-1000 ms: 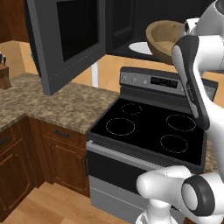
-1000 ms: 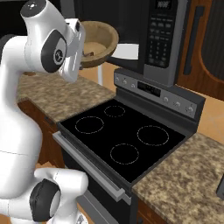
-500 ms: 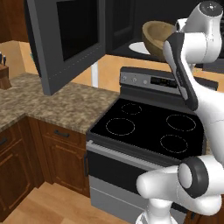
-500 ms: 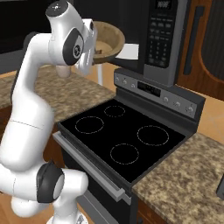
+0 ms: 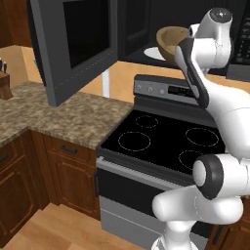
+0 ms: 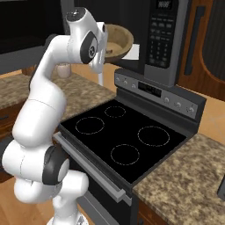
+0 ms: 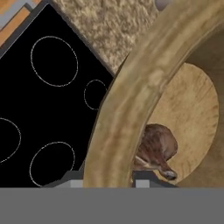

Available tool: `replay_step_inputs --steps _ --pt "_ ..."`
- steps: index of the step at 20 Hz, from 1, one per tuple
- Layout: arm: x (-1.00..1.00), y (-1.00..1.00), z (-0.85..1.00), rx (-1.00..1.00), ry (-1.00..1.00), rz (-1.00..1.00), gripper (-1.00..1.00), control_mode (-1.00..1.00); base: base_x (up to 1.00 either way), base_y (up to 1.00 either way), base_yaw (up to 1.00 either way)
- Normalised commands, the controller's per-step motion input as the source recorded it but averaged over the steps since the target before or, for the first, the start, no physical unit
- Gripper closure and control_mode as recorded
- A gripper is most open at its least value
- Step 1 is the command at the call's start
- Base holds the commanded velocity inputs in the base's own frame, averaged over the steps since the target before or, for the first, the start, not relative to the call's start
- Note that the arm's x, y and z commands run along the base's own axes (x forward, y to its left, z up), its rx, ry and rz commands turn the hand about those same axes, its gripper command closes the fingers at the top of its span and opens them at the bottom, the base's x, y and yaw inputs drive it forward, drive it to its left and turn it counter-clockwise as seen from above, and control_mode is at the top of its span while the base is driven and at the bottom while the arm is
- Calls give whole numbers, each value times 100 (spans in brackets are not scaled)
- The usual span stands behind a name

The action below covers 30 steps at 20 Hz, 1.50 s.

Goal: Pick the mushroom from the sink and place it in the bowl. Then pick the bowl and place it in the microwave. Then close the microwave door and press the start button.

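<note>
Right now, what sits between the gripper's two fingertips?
In the hand view, the wooden bowl's rim runs down between the gripper's two fingertips, one outside it, one inside. The mushroom lies in the bowl beside the inner fingertip.

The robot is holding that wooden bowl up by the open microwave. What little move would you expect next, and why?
Probably a short push forward, carrying the bowl farther in over the white turntable plate before lowering it. The gripper grips the bowl's rim, the mushroom lies inside it, and the microwave door stands swung open. The bowl seems to hang at the microwave's opening, not set down yet.
</note>
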Motion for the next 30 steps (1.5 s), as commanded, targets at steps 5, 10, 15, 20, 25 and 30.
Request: replay_step_inputs --steps 5,10,15,20,25,30 --pt "61 -20 -3 0 0 0 100 -100 0 0 0" --pt "63 -14 0 0 0 0 100 -100 0 0 0" --pt "42 -14 0 0 0 0 100 -100 0 0 0" --pt "53 -14 0 0 0 0 100 -100 0 0 0" --pt "55 -16 0 0 0 0 100 -100 0 0 0" --pt "22 -5 -31 -1 4 0 100 -100 0 0 0"
